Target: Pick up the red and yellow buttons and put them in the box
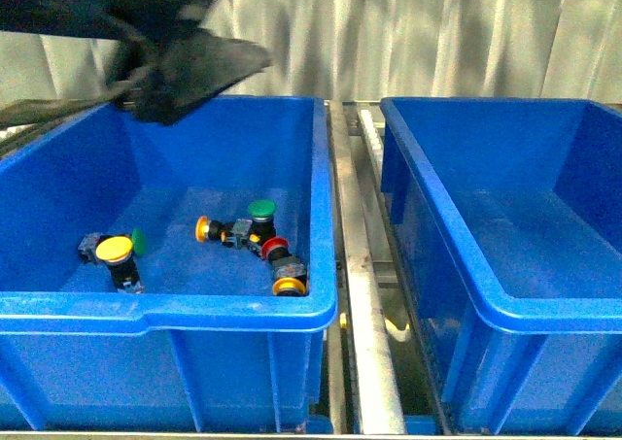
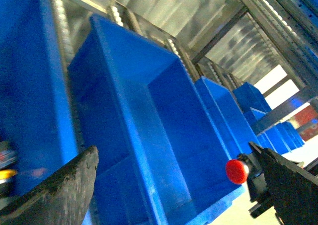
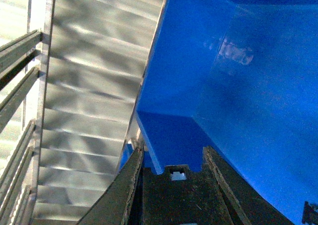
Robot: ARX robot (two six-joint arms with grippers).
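Find the red button and the yellow button on the floor of the left bin, not yet in the box. Likely light, hard, slippery on the round cap; better to pinch the short black body. See the left gripper spread wide, with a red cap beside one finger, held or not, cannot tell. See the right gripper parted, holding a black-bodied button.

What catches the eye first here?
Two deep blue bins fill the front view. The left bin holds a scatter of buttons, the yellow button near its front wall and a red button further right. The blurred left arm hangs above it, and the right bin stands alongside.
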